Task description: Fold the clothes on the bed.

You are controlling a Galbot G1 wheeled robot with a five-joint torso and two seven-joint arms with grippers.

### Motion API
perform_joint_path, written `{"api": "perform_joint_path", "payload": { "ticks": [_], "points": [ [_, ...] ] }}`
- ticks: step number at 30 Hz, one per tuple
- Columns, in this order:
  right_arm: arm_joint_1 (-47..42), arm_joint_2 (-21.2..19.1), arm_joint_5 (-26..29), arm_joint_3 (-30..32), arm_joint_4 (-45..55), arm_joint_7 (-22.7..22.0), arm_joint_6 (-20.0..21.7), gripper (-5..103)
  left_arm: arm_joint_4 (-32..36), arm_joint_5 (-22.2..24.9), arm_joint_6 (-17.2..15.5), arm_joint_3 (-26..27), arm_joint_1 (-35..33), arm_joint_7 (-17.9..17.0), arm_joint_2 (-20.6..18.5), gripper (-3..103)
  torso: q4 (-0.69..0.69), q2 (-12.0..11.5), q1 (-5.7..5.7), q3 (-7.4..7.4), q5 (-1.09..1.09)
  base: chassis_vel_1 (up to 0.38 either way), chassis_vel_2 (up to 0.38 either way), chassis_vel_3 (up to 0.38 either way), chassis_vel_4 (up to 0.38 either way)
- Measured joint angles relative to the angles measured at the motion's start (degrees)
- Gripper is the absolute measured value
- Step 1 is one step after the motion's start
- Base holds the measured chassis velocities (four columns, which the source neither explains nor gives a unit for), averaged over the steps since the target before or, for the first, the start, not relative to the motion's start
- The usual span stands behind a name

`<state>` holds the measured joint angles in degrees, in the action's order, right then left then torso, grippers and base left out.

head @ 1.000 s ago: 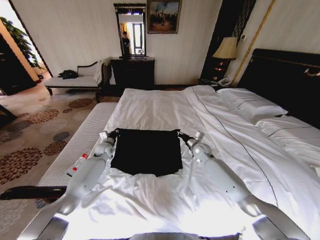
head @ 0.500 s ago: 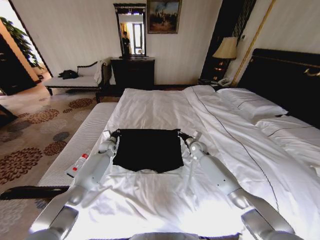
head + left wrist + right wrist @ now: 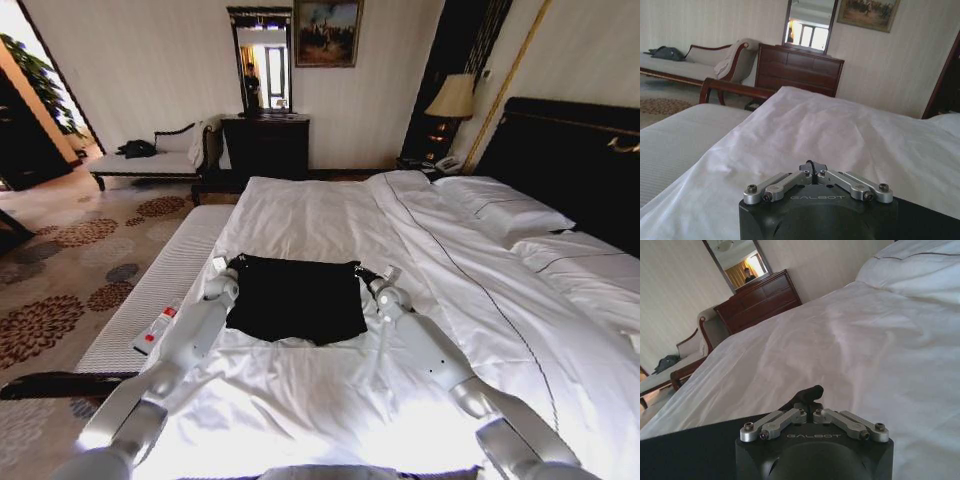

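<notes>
While the black T-shirt lies folded over on the near middle of the bed, on the white duvet, both arms reach to its far edge. At the far left corner the left gripper has its fingers drawn together on the cloth, and the left wrist view shows the linkage closed to a point over a dark tip. At the far right corner the right gripper is pinched shut as well, with a tuft of black fabric standing up between its fingers in the right wrist view. This shirt looks light, limp and thin, so it will sag and crease wherever unsupported; corners and hems are the sensible holds, both taken level so the edge stays straight and the duvet beneath is not dragged along
</notes>
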<state>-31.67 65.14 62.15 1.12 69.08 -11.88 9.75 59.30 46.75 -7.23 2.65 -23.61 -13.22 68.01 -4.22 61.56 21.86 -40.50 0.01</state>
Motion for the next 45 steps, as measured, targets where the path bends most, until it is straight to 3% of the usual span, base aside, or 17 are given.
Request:
{"api": "perform_joint_path", "payload": {
  "ticks": [13, 32, 45],
  "points": [
    [-5.4, -3.0, -2.7, 1.7, 7.5, -1.7, -0.9, 0, 6.7, -1.7, 0.7, 1.5, -7.6, -1.3, -2.2, 0, 0.02, 0.0, 0.0, 0.0, -0.02, 0.0, 0.0, 0.0, 0.0],
    [-21.1, -7.7, -6.8, 6.7, 24.3, -3.3, -2.2, 0, 31.9, 1.8, 0.3, 7.8, -26.8, -4.5, -11.8, 0, 0.03, 0.0, -0.01, 0.01, -0.01, 0.0, 0.0, 0.0, 0.0],
    [-29.2, -7.2, -12.8, 7.9, 27.6, -2.9, -4.5, 0, 36.6, -1.1, 0.5, 11.7, -36.4, -4.2, -12.7, 0, 0.01, 0.0, -0.01, 0.0, -0.01, 0.0, 0.0, 0.0, 0.0]
  ]
}}
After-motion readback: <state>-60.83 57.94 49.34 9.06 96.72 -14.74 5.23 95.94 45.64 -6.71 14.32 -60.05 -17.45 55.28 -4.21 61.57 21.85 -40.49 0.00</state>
